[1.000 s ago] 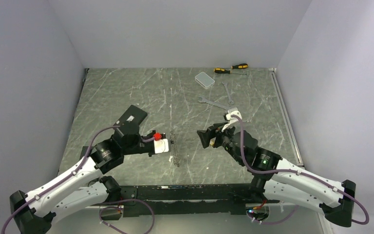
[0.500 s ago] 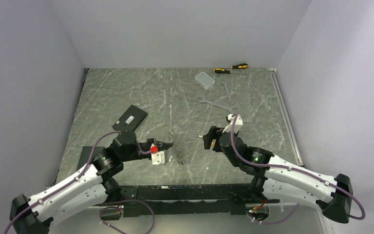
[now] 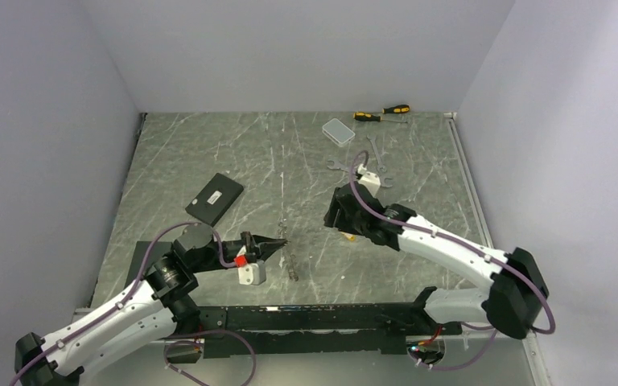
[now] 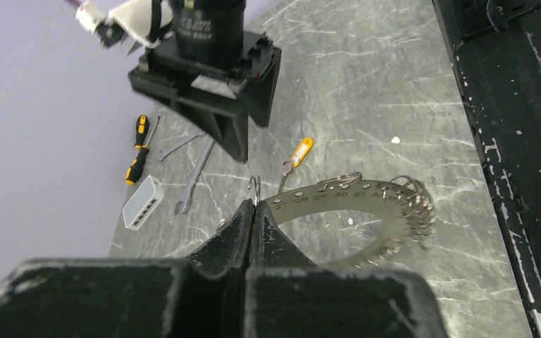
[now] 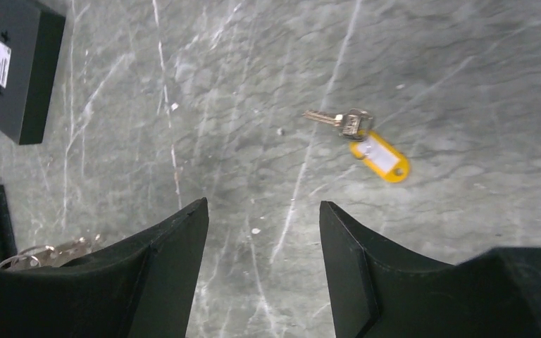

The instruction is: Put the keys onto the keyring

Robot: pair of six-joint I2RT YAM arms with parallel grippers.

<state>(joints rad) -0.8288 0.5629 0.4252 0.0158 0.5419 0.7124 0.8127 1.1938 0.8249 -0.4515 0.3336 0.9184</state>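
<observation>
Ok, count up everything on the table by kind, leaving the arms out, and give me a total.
Screwdrivers: 2
Wrenches: 2
Clear plastic box: 1
Black boxes: 2
Loose key with yellow tag: 1
Keyring: 1
Total: 9

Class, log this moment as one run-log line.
left jaws: shut on keyring | right jaws: open near yellow-tagged key | key: not yet on keyring

The table is overlooked from high behind, and a yellow-tagged key is shared by both close wrist views.
</observation>
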